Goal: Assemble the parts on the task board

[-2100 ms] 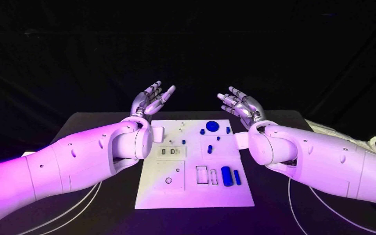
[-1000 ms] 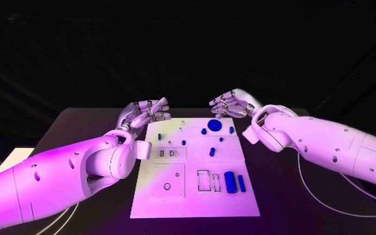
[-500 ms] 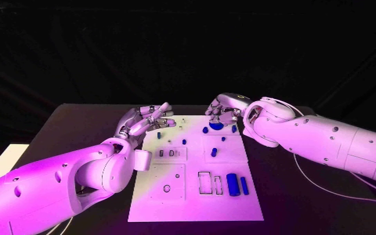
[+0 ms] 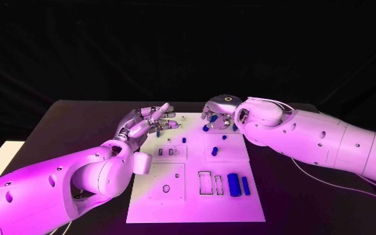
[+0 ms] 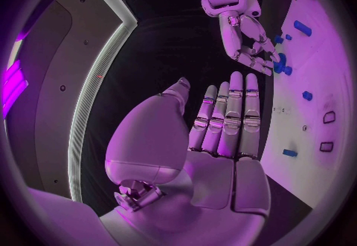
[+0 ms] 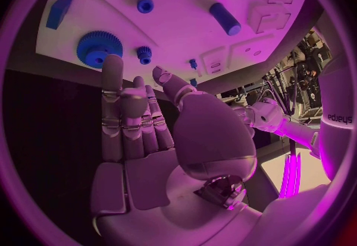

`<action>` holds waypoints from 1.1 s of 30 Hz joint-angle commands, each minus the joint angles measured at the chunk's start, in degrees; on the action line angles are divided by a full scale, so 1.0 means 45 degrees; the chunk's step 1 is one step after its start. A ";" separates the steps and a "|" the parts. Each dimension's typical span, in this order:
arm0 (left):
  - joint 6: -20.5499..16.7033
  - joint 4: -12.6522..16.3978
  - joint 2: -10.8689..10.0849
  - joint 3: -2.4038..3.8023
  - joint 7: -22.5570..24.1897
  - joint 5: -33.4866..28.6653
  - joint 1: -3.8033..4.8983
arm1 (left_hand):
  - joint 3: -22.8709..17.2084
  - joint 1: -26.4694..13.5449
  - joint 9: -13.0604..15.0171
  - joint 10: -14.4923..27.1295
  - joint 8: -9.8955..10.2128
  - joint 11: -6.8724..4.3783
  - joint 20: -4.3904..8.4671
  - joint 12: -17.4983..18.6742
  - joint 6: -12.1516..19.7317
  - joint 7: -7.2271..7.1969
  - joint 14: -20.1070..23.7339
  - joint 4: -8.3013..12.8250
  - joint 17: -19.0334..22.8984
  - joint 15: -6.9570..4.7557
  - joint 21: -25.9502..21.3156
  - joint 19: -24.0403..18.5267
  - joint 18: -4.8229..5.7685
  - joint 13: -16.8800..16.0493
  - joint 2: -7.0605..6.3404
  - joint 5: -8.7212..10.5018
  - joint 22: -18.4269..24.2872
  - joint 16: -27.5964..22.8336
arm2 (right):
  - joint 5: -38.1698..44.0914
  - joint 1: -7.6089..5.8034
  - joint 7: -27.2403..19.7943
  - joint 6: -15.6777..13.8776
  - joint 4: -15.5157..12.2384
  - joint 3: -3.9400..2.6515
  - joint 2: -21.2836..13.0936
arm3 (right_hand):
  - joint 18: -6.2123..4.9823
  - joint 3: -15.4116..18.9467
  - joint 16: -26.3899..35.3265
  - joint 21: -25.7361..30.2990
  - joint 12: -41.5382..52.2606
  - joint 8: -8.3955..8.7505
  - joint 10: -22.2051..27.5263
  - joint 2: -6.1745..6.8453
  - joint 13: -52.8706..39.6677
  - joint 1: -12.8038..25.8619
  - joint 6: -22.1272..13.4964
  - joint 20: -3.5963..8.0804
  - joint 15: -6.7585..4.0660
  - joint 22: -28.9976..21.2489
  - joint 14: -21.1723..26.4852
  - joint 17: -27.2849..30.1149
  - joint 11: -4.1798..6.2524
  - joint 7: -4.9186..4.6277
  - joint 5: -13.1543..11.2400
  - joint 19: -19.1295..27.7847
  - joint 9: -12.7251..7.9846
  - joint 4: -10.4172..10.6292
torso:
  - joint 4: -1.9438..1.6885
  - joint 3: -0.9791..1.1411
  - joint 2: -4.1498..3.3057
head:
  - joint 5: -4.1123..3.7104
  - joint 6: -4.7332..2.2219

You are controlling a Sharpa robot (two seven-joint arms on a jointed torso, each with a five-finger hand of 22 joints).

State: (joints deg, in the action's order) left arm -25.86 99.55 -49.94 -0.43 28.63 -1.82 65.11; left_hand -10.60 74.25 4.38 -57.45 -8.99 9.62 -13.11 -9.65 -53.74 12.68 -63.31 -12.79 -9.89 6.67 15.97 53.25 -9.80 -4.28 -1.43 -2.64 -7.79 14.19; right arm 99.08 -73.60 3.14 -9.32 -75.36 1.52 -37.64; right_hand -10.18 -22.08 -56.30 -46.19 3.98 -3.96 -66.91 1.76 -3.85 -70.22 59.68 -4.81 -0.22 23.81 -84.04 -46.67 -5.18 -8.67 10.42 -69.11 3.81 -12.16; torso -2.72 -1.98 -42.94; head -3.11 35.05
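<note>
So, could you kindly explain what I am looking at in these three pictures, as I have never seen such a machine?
It is a robot with two white arms ending in silver hands. One picture looks down from its head; the round ones come from cameras at each wrist. On the black table lies a white task board carrying small blue parts, among them a blue gear. The left hand hangs open at the board's far left corner; the right hand reaches over the gear, fingers apart. Neither holds anything.
</note>
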 commanded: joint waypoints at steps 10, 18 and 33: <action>0.0399 -0.0022 -0.0002 0.0016 -0.0028 -0.0206 0.0019 | 0.0082 0.0069 -0.0033 -0.0066 0.0091 0.0031 -0.0006 0.0129 -0.0032 0.0062 -0.0039 0.0083 -0.0051 0.0017 0.0055 0.0102 -0.0156 0.0027 0.0157 -0.0043 0.0039 -0.0021 | 0.1019 -0.0010 0.0472 0.1153 0.0175 -0.0003 0.0217 | -0.0062 -0.0182 -0.0932 -0.0530 -0.0076 0.0061 0.0253 0.0265 0.0027 -0.0031 -0.0056 -0.0072 0.0132 0.0344 -0.0423 -0.0925 -0.0043 -0.0057 -0.0206 0.0285 0.0011 0.0215 | -0.0106 -0.0045 -0.0236 | -0.0136 -0.0031; 0.0421 -0.0019 -0.0033 0.0017 -0.0077 -0.0209 0.0020 | 0.0085 0.0090 -0.0044 -0.0049 0.0121 0.0045 -0.0009 0.0163 -0.0016 0.0080 -0.0025 0.0114 -0.0065 0.0027 0.0040 0.0105 -0.0151 0.0035 0.0171 -0.0043 0.0051 -0.0047 | 0.0953 -0.0005 0.0435 0.1188 0.0363 -0.0002 0.0357 | -0.0066 -0.0327 -0.1302 -0.0752 -0.0051 0.0031 0.0328 0.0197 0.0025 -0.0109 -0.0004 -0.0101 0.0150 0.0486 -0.0403 -0.1308 -0.0074 -0.0097 -0.0297 0.0382 0.0025 0.0323 | -0.0131 -0.0051 -0.0311 | -0.0123 -0.0072; 0.0376 -0.0044 -0.0024 0.0017 -0.0130 -0.0211 0.0020 | 0.0075 0.0174 -0.0063 -0.0041 0.0185 0.0068 -0.0025 0.0243 -0.0015 0.0100 0.0046 0.0224 -0.0101 0.0057 -0.0022 0.0085 -0.0139 0.0047 0.0238 -0.0042 0.0096 -0.0145 | 0.0867 0.0038 0.0308 0.1307 0.0562 0.0003 0.0464 | 0.0052 -0.0749 -0.2169 -0.1851 0.0105 -0.0198 -0.0237 -0.0031 -0.0031 -0.0303 0.0672 -0.0040 0.0020 0.1696 -0.0432 -0.2196 0.0119 0.0101 -0.0937 0.0207 0.0134 0.0639 | -0.0163 -0.0064 -0.0409 | -0.0131 0.0006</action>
State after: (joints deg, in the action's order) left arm -25.25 99.30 -50.08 -0.41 27.92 -2.65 65.12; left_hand -10.27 74.93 4.16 -57.44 -8.55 9.62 -13.12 -8.86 -53.74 12.67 -63.31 -12.17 -10.30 6.67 15.97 53.24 -9.79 -4.15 -0.76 -2.63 -7.44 13.74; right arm 102.48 -73.54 4.62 -4.49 -72.90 1.47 -35.64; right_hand -10.18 -25.24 -66.12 -54.55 4.34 -4.65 -67.76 1.66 -3.87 -71.22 62.55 -4.82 0.20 31.50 -84.02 -56.64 -4.56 -8.10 6.33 -67.99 4.40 -9.33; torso -3.42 -2.25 -44.71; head -3.67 34.94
